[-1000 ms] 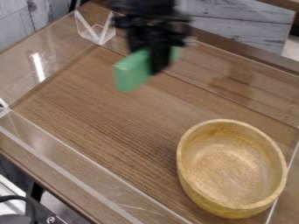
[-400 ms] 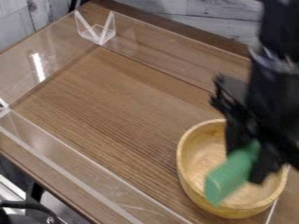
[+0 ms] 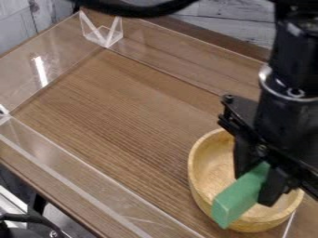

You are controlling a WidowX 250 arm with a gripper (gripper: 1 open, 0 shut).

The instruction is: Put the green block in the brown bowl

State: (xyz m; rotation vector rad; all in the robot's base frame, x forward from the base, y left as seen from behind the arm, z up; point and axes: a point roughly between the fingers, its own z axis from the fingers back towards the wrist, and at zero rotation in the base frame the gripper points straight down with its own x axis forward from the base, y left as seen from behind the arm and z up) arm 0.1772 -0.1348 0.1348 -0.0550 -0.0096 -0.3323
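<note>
The green block (image 3: 239,200) hangs tilted between the black fingers of my gripper (image 3: 263,182), which is shut on its upper end. It hovers over the near right part of the brown bowl (image 3: 211,160), a wide shallow wooden bowl at the lower right of the table. The block's lower end overlaps the bowl's front rim in this view; I cannot tell whether it touches the bowl. The black arm hides the bowl's right half.
The wooden tabletop (image 3: 112,112) is ringed by low clear plastic walls (image 3: 62,177). A clear folded stand (image 3: 102,28) sits at the far left corner. The table's near edge runs across the lower left corner of the view.
The gripper carried the green block from the far middle of the table across to the right and down over the bowl. In the last half second it shifted only slightly.
</note>
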